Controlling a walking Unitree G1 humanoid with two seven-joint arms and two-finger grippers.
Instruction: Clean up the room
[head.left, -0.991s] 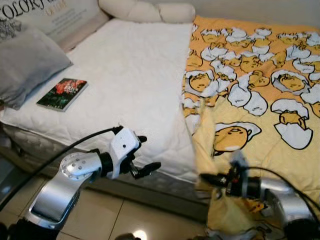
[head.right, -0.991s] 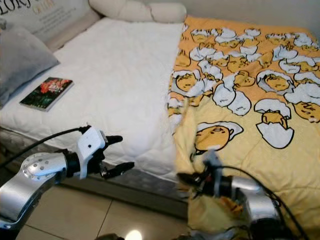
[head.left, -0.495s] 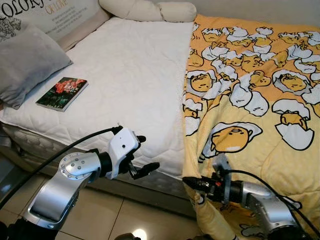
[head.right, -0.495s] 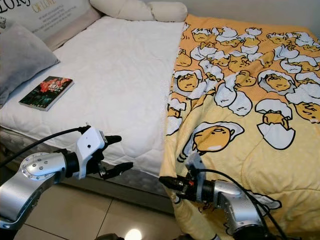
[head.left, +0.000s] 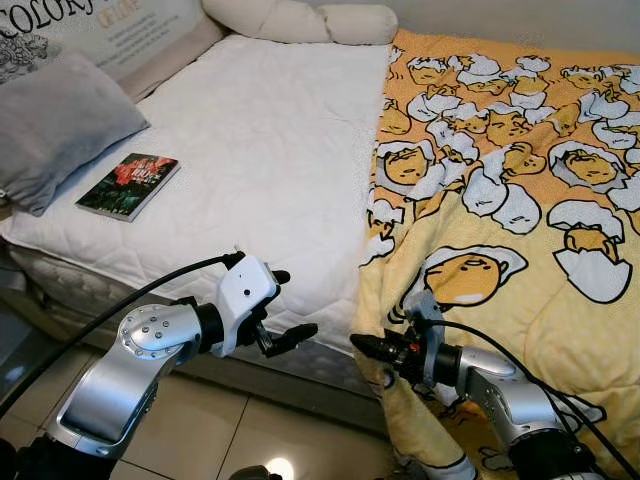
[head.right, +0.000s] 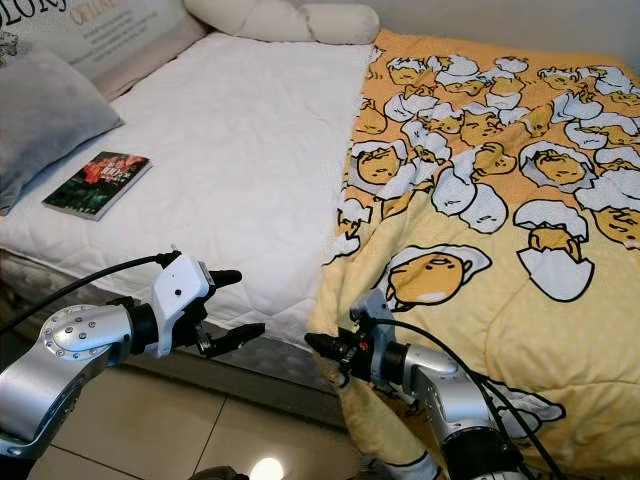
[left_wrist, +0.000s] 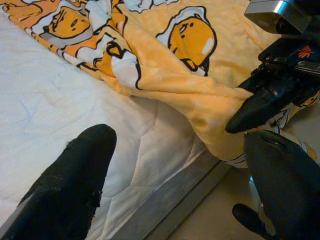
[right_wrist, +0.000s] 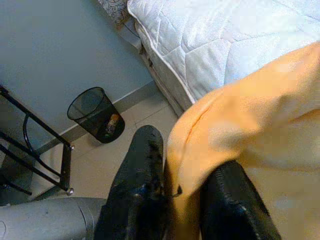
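A yellow-orange blanket (head.left: 500, 180) printed with cartoon egg characters in cracked white shells covers the right half of the bed (head.left: 250, 150). It lies mostly flat over the mattress, rumpled along its left border, and its near end spills over the foot edge of the bed and hangs toward the floor (head.left: 240, 430). The lower left corner of the blanket is bunched into a fold at the bed's near edge.

The right gripper (head.right: 325, 347) sits at that fold, just off the mattress edge; in the right wrist view its two black fingers (right_wrist: 142, 185) are closed on the orange cloth, which is pinched between them. The left gripper (head.left: 285, 310) hovers in front of the near edge of the bed over the tiled floor, a little apart from the blanket's corner and from the right gripper, with its jaws spread wide and nothing between them.

The left half of the bed is bare white quilted mattress. A paperback book (head.left: 128, 186) with a dark red and green cover lies flat near its left side, just beside a grey pillow (head.left: 60, 125). A cream bolster (head.left: 300, 20) lies across the head end, and a printed cushion (head.left: 110, 30) stands against the wall behind the grey pillow.

In the right wrist view, a black wire-mesh wastebasket (right_wrist: 97, 115) stands on the floor against the wall, beside a black metal frame (right_wrist: 35, 145).
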